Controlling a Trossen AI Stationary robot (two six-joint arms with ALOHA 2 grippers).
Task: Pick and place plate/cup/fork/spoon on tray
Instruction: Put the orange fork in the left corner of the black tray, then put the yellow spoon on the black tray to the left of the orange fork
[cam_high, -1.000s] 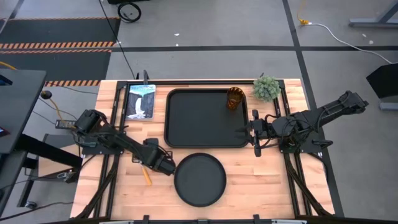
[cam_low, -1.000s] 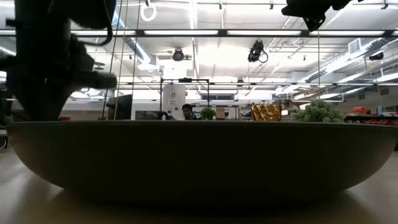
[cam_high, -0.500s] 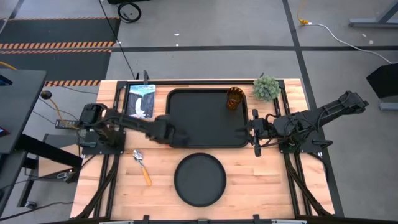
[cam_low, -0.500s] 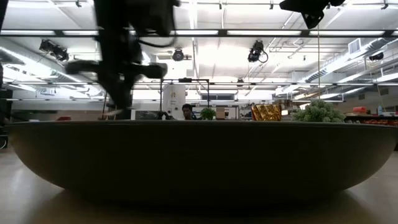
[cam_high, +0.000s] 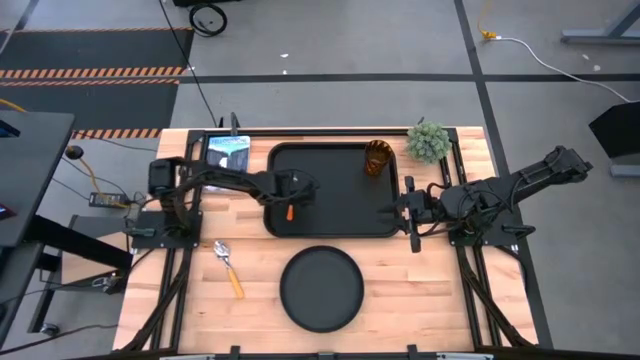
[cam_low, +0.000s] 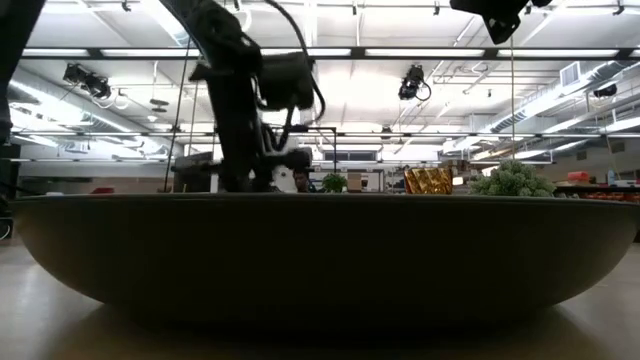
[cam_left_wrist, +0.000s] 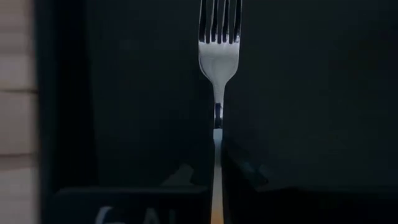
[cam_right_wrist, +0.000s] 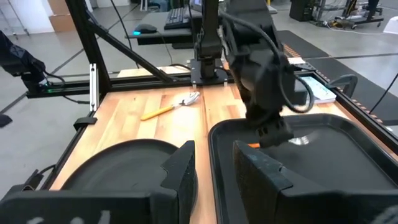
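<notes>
Holding the fork (cam_left_wrist: 218, 56) by its orange handle, tines pointing away from the wrist, over the dark floor of the tray (cam_high: 330, 215). Clamped between the closed fingers of the left gripper (cam_high: 291, 203), above the tray's left half in the overhead view, with the orange handle poking out just below the claw. Could not tell from any view whether the tines touched the tray floor. Stood the cup (cam_high: 377, 158) upright in the tray's far right corner. Lay the plate (cam_high: 321, 288) flat on the wooden table (cam_high: 450, 300) just in front of the tray, apart from its rim, filling the table-level view as a wide dark bowl shape. Lay the spoon (cam_high: 229, 266) on the wood to the plate's left, bowl towards the far side, handle towards the near edge. Waited the right gripper (cam_high: 411, 212) at the tray's right rim, fingers slightly parted and gripping nothing. Sat a small green plant (cam_high: 428, 141) beyond the tray's right corner and a blue-white card (cam_high: 227, 160) off its left end.
</notes>
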